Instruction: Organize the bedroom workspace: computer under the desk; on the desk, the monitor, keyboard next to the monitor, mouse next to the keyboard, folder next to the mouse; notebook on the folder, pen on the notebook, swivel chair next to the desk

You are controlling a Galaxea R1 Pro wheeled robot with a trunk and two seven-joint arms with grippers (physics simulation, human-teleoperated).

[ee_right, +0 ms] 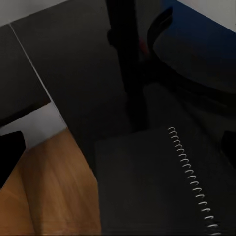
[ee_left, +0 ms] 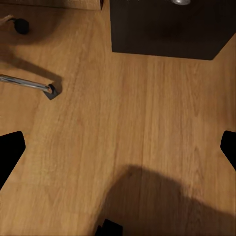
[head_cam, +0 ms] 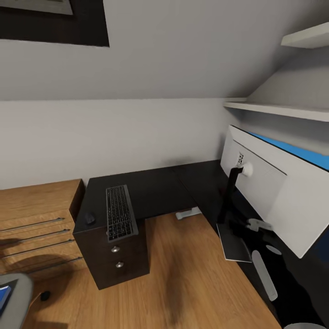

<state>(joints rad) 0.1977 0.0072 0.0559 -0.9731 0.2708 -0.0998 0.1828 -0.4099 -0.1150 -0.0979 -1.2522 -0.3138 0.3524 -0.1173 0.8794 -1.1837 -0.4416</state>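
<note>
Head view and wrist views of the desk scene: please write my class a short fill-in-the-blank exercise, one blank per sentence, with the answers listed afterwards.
1. The keyboard lies on the black ____.
2. The small dark mouse sits on the desk beside the ____.
3. The notebook has a ____ binding along one edge.
4. The floor is made of ____.

Answers: desk; keyboard; spiral; wood

- A dark spiral-bound notebook (ee_right: 147, 187) lies flat on the black desk (ee_right: 69, 73), its wire coil along 1 edge.
- A black monitor stand post (ee_right: 127, 64) rises just beyond the notebook.
- The wooden floor (ee_right: 49, 191) shows past the desk's edge.
- 2 dark fingertips (ee_right: 10, 150) sit at opposite edges, spread wide apart.
</note>
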